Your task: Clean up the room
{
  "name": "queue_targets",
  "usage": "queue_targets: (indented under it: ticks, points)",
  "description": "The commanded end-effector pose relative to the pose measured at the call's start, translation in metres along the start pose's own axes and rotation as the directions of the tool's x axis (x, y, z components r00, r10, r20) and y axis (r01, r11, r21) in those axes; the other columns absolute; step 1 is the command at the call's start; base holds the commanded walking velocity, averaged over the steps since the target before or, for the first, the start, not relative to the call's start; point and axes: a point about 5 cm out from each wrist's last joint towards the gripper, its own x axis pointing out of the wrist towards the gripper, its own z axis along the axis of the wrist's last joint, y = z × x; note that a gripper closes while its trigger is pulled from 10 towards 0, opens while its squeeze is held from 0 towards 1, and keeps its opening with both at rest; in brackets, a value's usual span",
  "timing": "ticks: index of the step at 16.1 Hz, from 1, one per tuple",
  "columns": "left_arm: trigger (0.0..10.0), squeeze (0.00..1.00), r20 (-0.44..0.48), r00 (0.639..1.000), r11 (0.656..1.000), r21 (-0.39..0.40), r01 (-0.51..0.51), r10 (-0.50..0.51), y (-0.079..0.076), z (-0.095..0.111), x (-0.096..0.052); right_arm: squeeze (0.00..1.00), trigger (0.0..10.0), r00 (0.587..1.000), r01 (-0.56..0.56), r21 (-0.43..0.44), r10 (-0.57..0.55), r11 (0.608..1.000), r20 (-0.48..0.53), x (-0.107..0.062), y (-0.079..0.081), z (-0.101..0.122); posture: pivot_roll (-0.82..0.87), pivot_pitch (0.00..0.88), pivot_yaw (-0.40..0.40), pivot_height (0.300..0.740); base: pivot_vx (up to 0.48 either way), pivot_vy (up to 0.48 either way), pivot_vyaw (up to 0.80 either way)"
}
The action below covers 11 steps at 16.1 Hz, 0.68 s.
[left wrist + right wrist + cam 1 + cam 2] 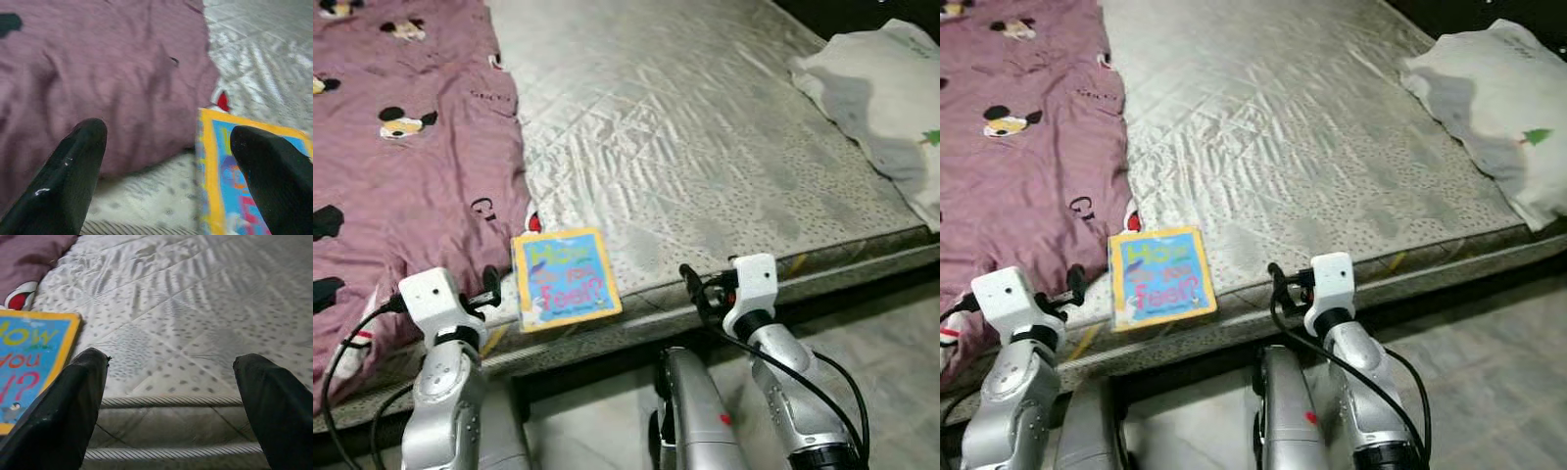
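1. Yellow-bordered book lies flat at the mattress edge, touching the purple blanket.
2. Left gripper hovers at the book's near corner, fingers spread, one over the cover. Right gripper waits beside it over bare mattress, fingers spread too.
3. Risk: closing here could catch blanket cloth, or nudge the book off the edge to the floor.
4. Count: one book, one blanket, one white pillow, two grippers.
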Motion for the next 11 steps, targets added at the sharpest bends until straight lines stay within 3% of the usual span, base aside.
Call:
queue_targets:
  ticks: [1, 3, 6, 11]
  points:
    - [10.0, 0.0, -0.009, 1.0, 1.0, -0.008, -0.007, 0.007, -0.004, 0.0, 0.001, 0.0, 10.0, 1.0, 0.02, -0.001, -0.02, 1.0, -0.002, -0.003, -0.008, -0.001, -0.09, 0.183, -0.062, 0.54, 0.0, 0.0, 0.0]
    - [10.0, 0.0, -0.06, 0.996, 0.996, -0.067, -0.064, 0.06, 0.002, -0.006, 0.003, 0.0, 10.0, 1.0, 0.014, -0.007, -0.014, 1.0, -0.009, -0.003, -0.007, -0.002, -0.09, 0.183, -0.064, 0.51, 0.0, 0.0, 0.0]
    - [10.0, 0.0, -0.115, 0.991, 0.994, -0.074, -0.083, 0.074, 0.007, -0.013, 0.006, 0.0, 10.0, 1.0, 0.021, -0.029, -0.022, 0.999, -0.011, -0.005, -0.01, -0.002, -0.1, 0.18, -0.065, 0.5, 0.0, 0.0, 0.0]
    - [10.0, 0.0, -0.159, 0.977, 0.986, -0.067, -0.153, 0.141, 0.017, -0.02, 0.003, 0.0, 10.0, 0.997, 0.066, -0.089, -0.07, 0.994, -0.037, -0.014, -0.038, -0.002, -0.11, 0.194, -0.082, 0.5, 0.0, 0.0, 0.0]
